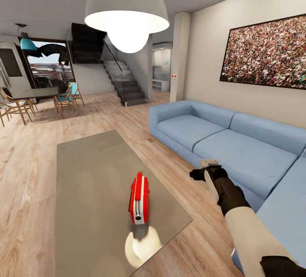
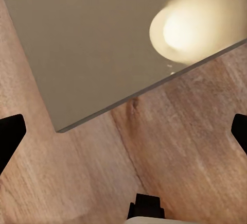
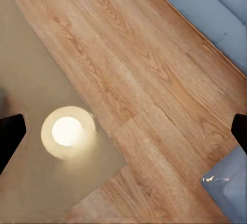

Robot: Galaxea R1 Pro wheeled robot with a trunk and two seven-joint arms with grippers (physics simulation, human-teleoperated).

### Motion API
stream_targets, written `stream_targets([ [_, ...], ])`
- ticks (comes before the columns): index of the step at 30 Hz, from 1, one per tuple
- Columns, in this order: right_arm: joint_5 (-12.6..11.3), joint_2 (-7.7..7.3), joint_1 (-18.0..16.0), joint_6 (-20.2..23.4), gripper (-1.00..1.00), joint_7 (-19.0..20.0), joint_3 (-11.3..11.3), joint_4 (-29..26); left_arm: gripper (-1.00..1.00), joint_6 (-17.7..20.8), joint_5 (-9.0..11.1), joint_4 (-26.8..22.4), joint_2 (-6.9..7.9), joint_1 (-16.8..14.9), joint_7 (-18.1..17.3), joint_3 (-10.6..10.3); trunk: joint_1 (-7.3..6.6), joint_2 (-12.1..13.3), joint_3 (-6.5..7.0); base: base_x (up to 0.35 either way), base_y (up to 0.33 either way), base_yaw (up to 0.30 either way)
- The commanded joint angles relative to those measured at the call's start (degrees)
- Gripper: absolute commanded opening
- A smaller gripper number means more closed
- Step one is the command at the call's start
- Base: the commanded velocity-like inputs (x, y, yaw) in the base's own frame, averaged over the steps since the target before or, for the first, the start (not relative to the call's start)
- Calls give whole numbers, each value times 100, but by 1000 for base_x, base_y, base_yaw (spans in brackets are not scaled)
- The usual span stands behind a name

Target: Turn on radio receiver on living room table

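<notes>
The red radio receiver [image 1: 139, 198] with white sides stands upright on the glossy grey-beige coffee table [image 1: 93, 171], near its front right corner, narrow end towards me. My right gripper [image 1: 207, 171] hovers over the wood floor between the table and the sofa, to the right of the radio and apart from it. In the right wrist view, that gripper [image 3: 124, 130] is open with nothing between its fingers, above the table corner [image 3: 31, 69]. The left gripper [image 2: 124, 131] is open too, empty, over another corner of the table [image 2: 103, 38].
A blue sectional sofa [image 1: 238, 145] runs along the right, under a framed crowd photo [image 1: 265, 52]. A white pendant lamp [image 1: 126, 13] hangs overhead and its glare shows on the tabletop. Light wood floor surrounds the table. A dining table with chairs [image 1: 29, 98] and stairs [image 1: 123, 83] stand far back.
</notes>
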Motion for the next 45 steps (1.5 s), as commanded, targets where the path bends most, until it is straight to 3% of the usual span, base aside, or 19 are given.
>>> stream_targets([
  [1, -12, 9, -22, 71, 100, -3, -35, 10, 100, 0, 0, 0, 1, 0, 0, 0, 0, 0, 0, 0, 0, 0],
  [18, -8, 81, -59, 174, 100, -342, -105, 77, 100, -17, 0, -9, 10, 0, 9, 8, 0, 0, 0, 0, 4, 0],
  [34, -17, 98, -59, 159, 100, -290, -36, 73, 100, -18, 0, -9, 10, 0, 9, 9, 0, 0, 0, 0, 240, 0],
  [40, -17, 99, -59, 111, 100, -264, 384, 60, 100, -18, 0, -9, 10, 0, 9, 9, 0, 0, 0, 0, 35, 0],
  [45, -18, 103, -59, 108, 100, -260, 461, 59, 100, -18, 0, -9, 10, 0, 9, 9, 0, 0, 0, 0, 3, 5],
])
